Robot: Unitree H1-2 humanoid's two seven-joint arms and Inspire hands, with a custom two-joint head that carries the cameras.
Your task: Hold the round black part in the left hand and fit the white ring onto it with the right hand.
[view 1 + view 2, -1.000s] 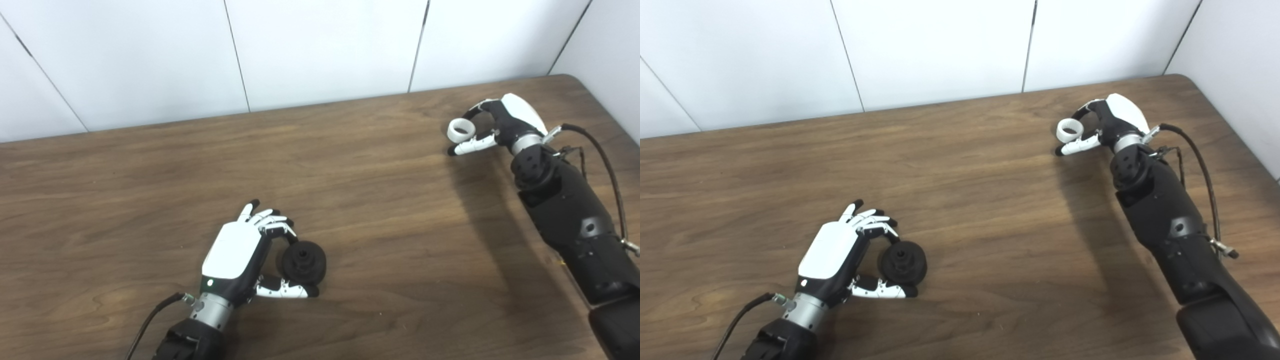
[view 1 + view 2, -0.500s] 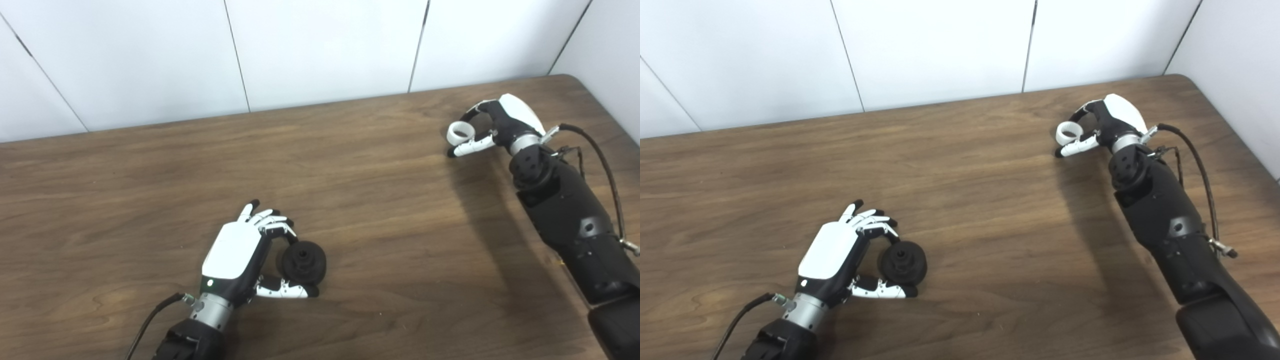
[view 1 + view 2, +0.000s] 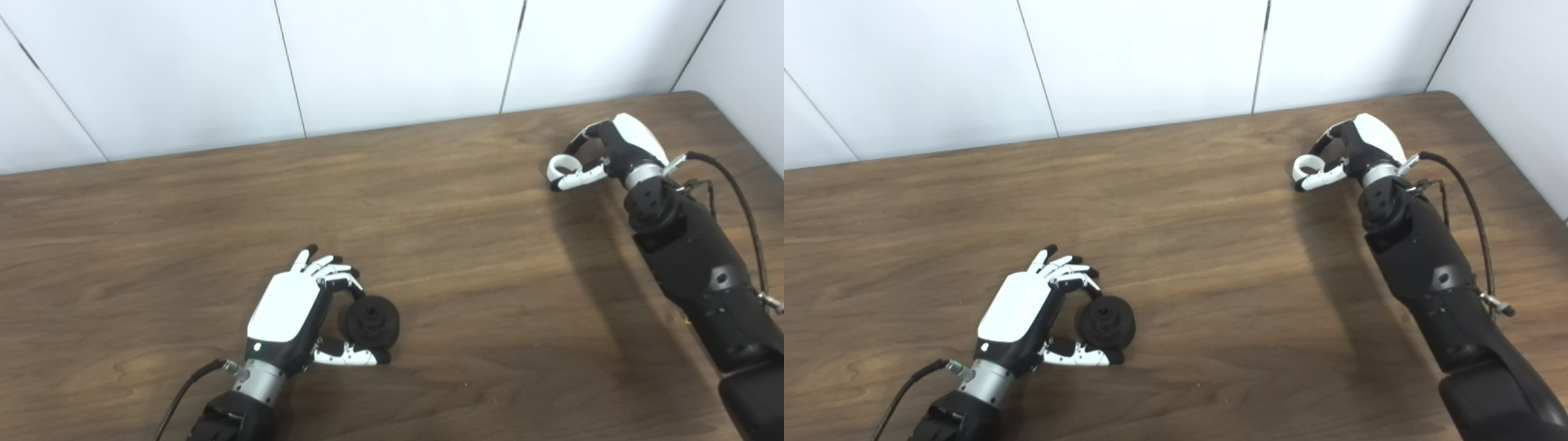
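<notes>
Low on a brown wooden bench (image 3: 465, 257), the robot's left hand (image 3: 294, 312) curls around the round black part (image 3: 372, 320), its fingers (image 3: 334, 275) arched over the far side of the part and its thumb (image 3: 349, 357) stretched along the near side, touching it; the part sits on the bench surface with its hollow centre facing up toward the cameras. Well apart from the black part, toward the bench's far right corner, the right hand (image 3: 1356, 153) is closed on the white ring (image 3: 1306, 166), pinching it between a dark curved finger (image 3: 1326, 139) above and the white thumb (image 3: 1323, 178) below. The ring sits at the left tip of that hand, its opening visible from above, and whether it rests on the wood or is raised just clear of it cannot be told. The right arm (image 3: 1433, 288), black and thick, runs from the ring hand back to the lower right edge, a dark cable (image 3: 1467, 202) looping beside it. White wall panels (image 3: 392, 61) stand behind the bench's far edge.
</notes>
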